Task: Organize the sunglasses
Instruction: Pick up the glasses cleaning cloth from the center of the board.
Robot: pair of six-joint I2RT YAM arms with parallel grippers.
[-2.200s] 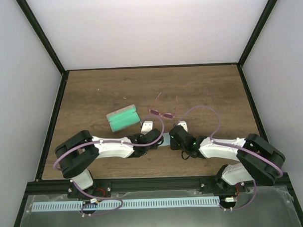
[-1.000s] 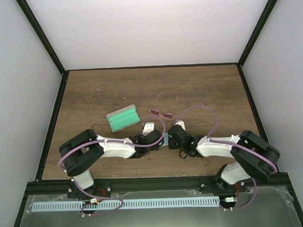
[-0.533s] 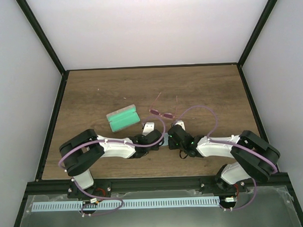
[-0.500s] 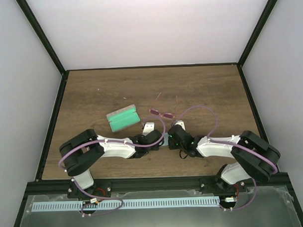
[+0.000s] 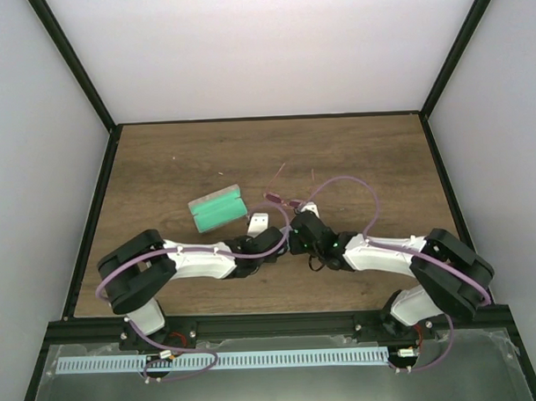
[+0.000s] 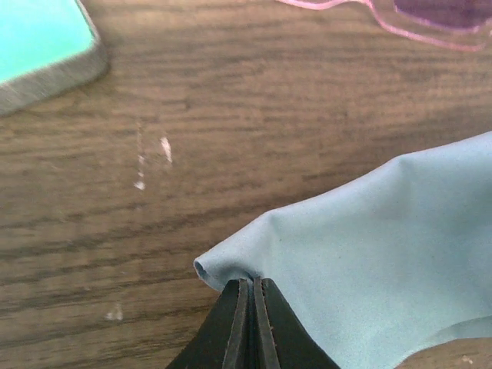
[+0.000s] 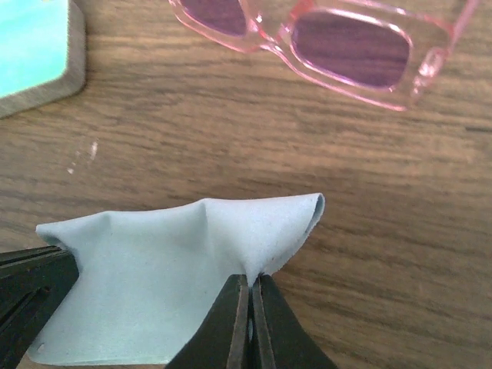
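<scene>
The sunglasses (image 7: 323,38) with pink-magenta lenses lie on the wooden table just beyond both grippers; they also show in the top view (image 5: 284,200) and at the upper edge of the left wrist view (image 6: 415,17). My left gripper (image 6: 252,286) is shut on one corner of a light blue cloth (image 6: 369,261). My right gripper (image 7: 250,283) is shut on another corner of the same cloth (image 7: 169,284). The cloth hangs between them, low over the table. In the top view both grippers (image 5: 287,235) meet near the table's middle.
A grey case with green lining (image 5: 217,209) lies open to the left of the sunglasses; its corner shows in the left wrist view (image 6: 46,54) and the right wrist view (image 7: 38,54). Black frame posts border the table (image 5: 161,160).
The right gripper has moved a little away from the near edge, toward the sunglasses. The sunglasses and the case have stayed in place.
</scene>
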